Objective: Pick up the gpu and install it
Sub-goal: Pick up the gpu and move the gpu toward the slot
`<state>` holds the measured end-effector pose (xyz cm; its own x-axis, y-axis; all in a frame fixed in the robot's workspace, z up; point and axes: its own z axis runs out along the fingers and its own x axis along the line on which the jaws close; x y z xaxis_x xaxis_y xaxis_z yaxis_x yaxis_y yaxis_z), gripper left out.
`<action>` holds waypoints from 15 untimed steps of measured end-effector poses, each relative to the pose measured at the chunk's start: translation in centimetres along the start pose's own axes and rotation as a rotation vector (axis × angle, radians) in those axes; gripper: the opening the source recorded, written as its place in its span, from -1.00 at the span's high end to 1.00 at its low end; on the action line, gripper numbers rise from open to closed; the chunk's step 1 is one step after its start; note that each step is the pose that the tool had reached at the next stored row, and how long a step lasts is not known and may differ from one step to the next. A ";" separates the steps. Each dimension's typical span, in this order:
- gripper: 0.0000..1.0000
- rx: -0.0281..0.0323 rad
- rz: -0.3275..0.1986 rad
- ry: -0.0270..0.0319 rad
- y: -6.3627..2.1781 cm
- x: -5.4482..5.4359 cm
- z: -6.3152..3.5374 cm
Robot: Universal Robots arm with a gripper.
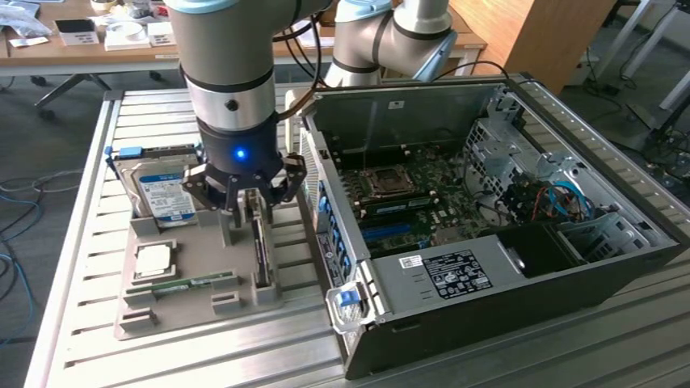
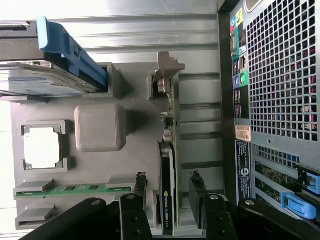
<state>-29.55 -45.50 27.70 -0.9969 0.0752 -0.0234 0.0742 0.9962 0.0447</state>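
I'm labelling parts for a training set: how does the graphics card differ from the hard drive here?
The graphics card stands on edge, thin side up; the hard drive leans back, showing its label. The graphics card is dark; the hard drive is silver with a blue-white label. The open end effector straddles the graphics card, not the hard drive. Both sit in the gray holder.

The arm (image 1: 229, 73) is a thick silver-grey tube with a pale blue ring at its upper joint, and a black cable (image 1: 313, 65) runs beside it. Its wrist is a black collar with a small glowing blue light (image 1: 239, 153). The gripper (image 1: 246, 220) is black, built of jointed linkage bars with round pivot pins and flat dark fingers (image 2: 199, 200).
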 end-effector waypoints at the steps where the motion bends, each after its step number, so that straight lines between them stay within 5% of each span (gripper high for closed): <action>1: 0.05 0.0001 0.000 0.0000 0.00 0.0 0.00; 15: 0.05 0.0001 0.000 0.0001 -0.01 0.0 0.28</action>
<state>-29.53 -45.51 27.41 -0.9969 0.0753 -0.0233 0.0742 0.9962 0.0446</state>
